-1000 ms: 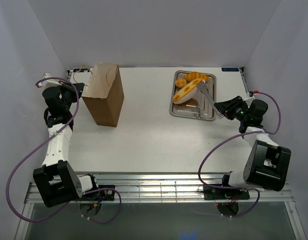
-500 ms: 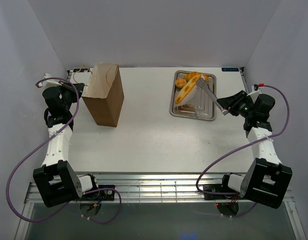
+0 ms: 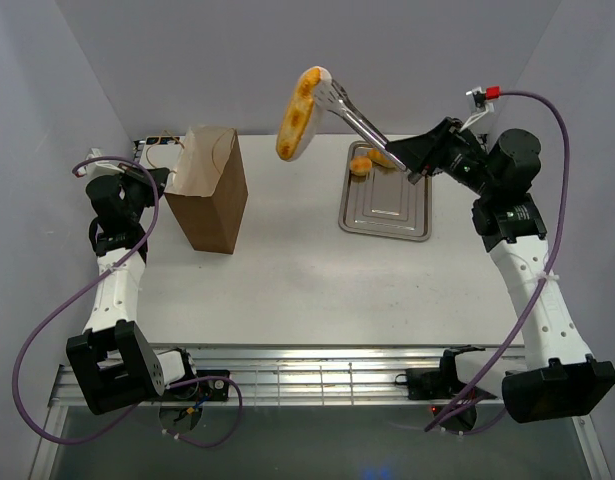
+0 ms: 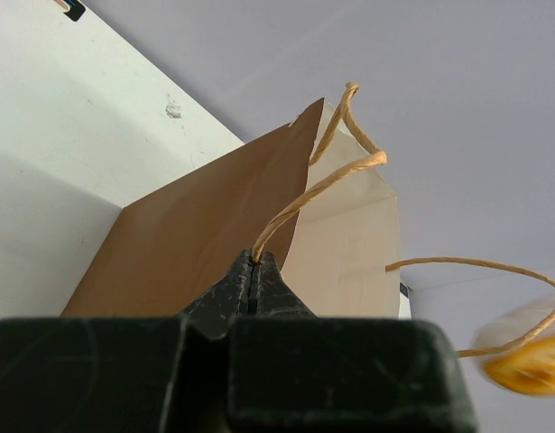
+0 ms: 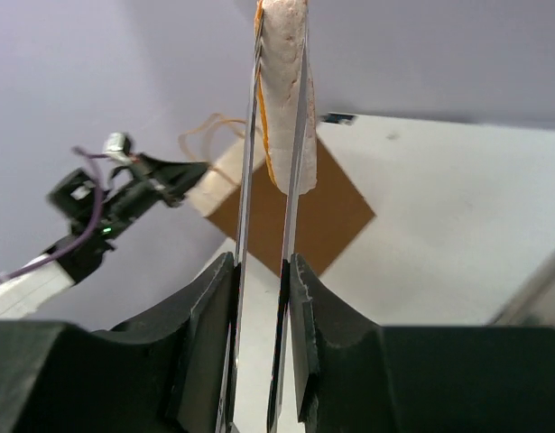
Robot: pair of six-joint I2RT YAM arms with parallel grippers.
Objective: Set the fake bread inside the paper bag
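High over the table: right gripper (image 3: 415, 160) squeezed nearly closed on the handles of silver tongs (image 3: 352, 112). A long pale-edged loaf of fake bread (image 3: 299, 112) pinched edge-on at the far tips, well ahead of the fingers and up in the air. Beyond and below the loaf, the paper bag (image 3: 209, 195), upright, steadied by the left gripper (image 4: 252, 271), shut tight on one string handle (image 4: 322, 185).

Risk of a slip from here: only two thin blades on a smooth loaf (and a long lever at that), so a jolt or a slackened squeeze enough to twist it loose short of the bag. Risk, too, of snagging the bag's rim or the loose second handle (image 4: 476, 263) and tipping the bag.

Beneath the right gripper, a steel tray (image 3: 387, 215) with remaining loaves (image 3: 361, 165) at its far end. No obstacle visible between loaf and bag, bar that handle loop.
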